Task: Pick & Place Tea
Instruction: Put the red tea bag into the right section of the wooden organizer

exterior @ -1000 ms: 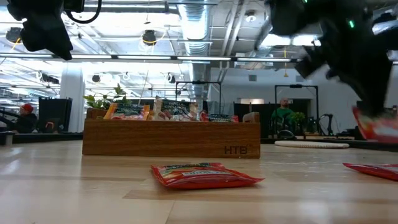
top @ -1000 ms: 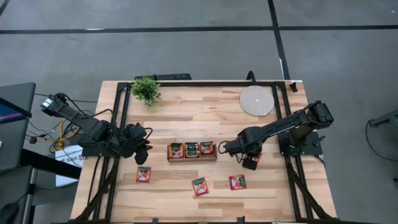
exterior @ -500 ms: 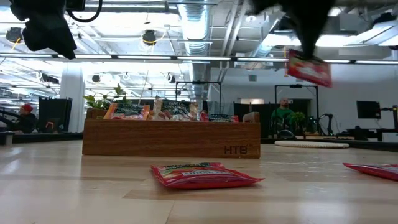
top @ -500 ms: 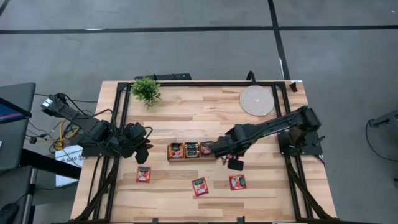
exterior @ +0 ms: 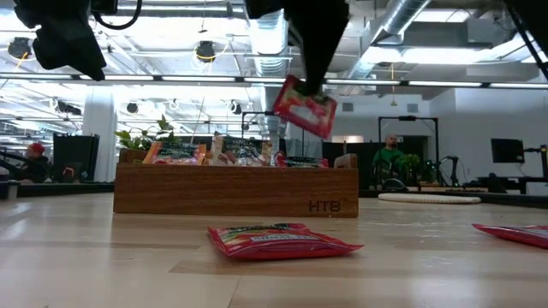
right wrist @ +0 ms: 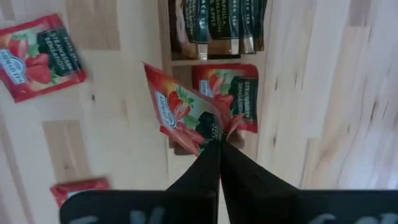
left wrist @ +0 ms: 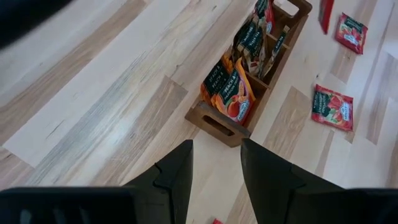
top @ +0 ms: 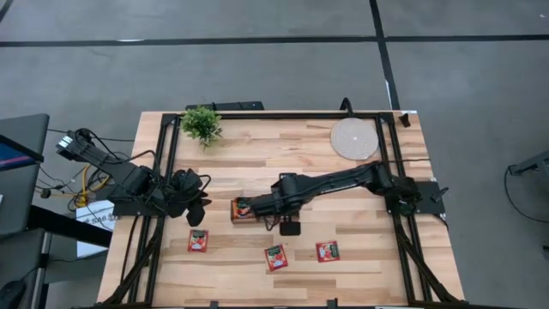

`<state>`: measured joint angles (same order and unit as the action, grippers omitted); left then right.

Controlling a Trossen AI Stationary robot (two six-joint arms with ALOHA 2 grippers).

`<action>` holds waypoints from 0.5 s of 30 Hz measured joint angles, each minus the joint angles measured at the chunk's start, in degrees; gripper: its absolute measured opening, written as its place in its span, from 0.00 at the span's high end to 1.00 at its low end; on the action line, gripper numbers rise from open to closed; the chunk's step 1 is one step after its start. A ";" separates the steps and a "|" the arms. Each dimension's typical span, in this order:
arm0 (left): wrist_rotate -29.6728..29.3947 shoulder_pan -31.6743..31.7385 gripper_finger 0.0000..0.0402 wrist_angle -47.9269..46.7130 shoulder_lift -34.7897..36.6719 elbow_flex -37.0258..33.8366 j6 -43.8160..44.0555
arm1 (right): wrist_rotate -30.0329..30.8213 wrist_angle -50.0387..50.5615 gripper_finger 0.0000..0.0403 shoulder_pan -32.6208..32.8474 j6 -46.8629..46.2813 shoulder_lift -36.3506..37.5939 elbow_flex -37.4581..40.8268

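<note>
We see the right tool pinched shut on the corner of a red tea sachet, which hangs tilted in the air over the wooden tray. In the low view the same sachet dangles above the tray's top edge, clear of the packets standing inside. From the right wrist, one compartment below holds a red sachet lying flat, and the next holds dark green packets.

Three more red sachets lie loose on the tabletop in front of the tray: one toward the left arm's side, one in the middle and one toward the right.

The left tool waits by the tabletop's left edge, its fingers partly apart and holding nothing.

A small green plant and a round pale disc sit near the far edge.
</note>
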<state>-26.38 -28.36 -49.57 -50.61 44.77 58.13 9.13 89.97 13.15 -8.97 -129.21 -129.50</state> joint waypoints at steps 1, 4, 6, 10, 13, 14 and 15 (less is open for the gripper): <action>0.01 0.00 0.69 -0.01 0.00 0.00 0.00 | 0.03 0.16 1.00 -0.17 0.58 -0.68 -0.64; 0.00 0.00 0.69 0.05 0.00 0.00 -0.53 | 0.75 0.06 1.00 -0.87 1.56 -2.02 -1.31; 0.01 0.00 0.69 0.14 0.00 0.00 -0.85 | 1.03 0.10 1.00 -1.31 2.39 -2.45 -1.31; 0.01 0.00 0.69 0.14 0.00 0.00 -0.87 | 1.82 0.07 1.00 -1.69 3.53 -2.38 -0.49; 0.01 0.00 0.69 0.16 0.00 0.00 -0.87 | 2.88 0.11 1.00 -2.09 4.41 -2.38 0.38; 0.00 0.00 0.69 0.18 0.00 0.00 -0.87 | 2.92 0.11 1.00 -2.23 4.83 -2.38 0.38; 0.01 0.00 0.69 0.18 0.00 0.00 -0.87 | 2.99 0.07 1.00 -2.41 5.05 -2.38 0.38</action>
<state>-26.37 -28.36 -49.39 -50.61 44.77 57.25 12.12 90.04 10.74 -3.93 -131.59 -129.12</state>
